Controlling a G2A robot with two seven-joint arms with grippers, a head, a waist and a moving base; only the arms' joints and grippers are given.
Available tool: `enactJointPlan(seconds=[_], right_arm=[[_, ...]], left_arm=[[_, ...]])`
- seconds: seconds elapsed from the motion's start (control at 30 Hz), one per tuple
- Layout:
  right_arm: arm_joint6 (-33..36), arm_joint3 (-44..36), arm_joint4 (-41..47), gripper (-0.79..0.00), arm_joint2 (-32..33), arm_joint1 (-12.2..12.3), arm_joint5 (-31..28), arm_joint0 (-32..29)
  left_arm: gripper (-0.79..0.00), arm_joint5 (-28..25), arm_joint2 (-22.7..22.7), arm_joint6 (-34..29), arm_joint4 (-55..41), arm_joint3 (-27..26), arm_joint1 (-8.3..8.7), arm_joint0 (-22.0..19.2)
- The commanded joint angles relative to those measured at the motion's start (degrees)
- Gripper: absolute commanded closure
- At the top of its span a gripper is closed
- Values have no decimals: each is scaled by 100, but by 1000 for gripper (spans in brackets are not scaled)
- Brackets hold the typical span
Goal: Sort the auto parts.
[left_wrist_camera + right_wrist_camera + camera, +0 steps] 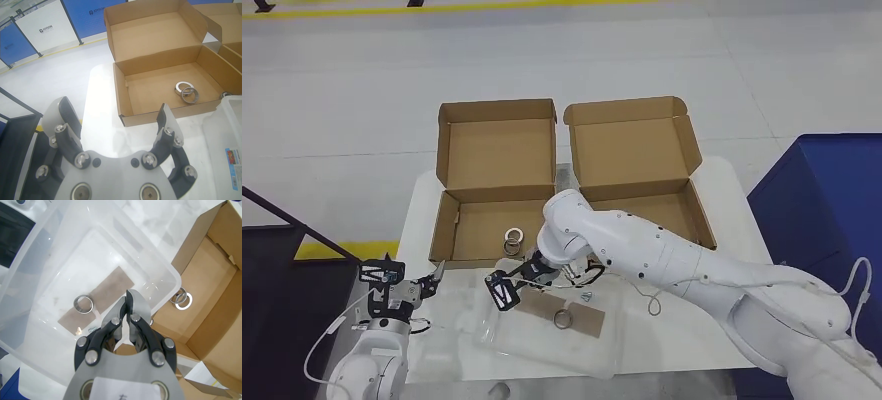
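A steel ring (83, 304) lies in the clear plastic bin (174, 279), half on a brown cardboard strip (113, 285); from above the ring (562, 319) sits near the bin's middle. My right gripper (128, 294) hangs shut over the bin beside that ring, with nothing seen between its fingers; from above it (504, 291) is at the bin's far-left part. Two more steel rings (186, 91) overlap in the left cardboard box (121, 91). My left gripper (113, 104) stands open and empty above the table, short of that box's near-left corner.
A second open cardboard box (642, 215) stands right of the first. A small bolt (91, 329) lies in the bin near the strip. A dark round part (224, 94) sits by the left box's near-right corner. A blue cabinet (832, 200) flanks the table's right side.
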Motion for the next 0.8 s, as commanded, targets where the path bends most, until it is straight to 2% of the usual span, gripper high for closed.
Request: enactJointPlan(seconds=[0.0,0.3,0.5,0.63,0.77], right_arm=[[8,-84,-41,0,0,80,8,-102],[5,-156,-99,0,0,135,8,-184],[7,-362,-938,0,0,176,8,-561],[7,-510,-1229,0,0,266,8,-766],[7,-792,-1163,0,0,432,8,-747]], left_arm=[[-785,0,0,0,0,0,0,0],[-785,0,0,0,0,0,0,0],[-785,0,0,0,0,0,0,0],[-785,0,0,0,0,0,0,0],[-785,0,0,0,0,0,0,0]])
